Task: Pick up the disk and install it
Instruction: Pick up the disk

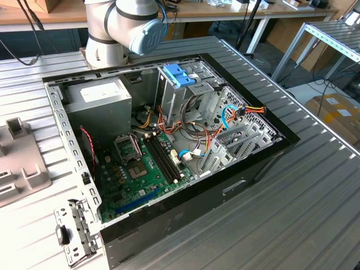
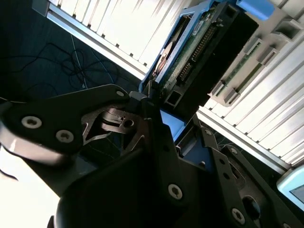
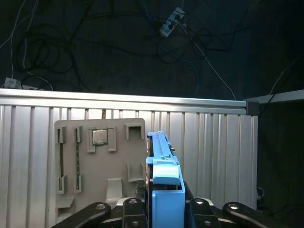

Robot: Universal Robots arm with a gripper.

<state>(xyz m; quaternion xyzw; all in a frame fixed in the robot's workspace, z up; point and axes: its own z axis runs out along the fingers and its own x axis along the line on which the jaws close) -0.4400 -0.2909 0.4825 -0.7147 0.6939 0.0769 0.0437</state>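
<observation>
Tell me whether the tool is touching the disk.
Touching. In the first wrist view the tool clamps the disk standing on edge; its fingers press against both sides of the blue frame, with no gap.

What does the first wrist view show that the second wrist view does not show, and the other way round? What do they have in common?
First wrist view: a small square chip seated in a slotted grey holder, and the disk seen along its narrow edge.
Second wrist view: the disk's broad underside, with its green circuit board and a row of connector pins.
Both wrist views: the disk in its blue frame, the gripper shut on it from both sides, the ribbed metal table, and the dark floor with loose cables.
</observation>
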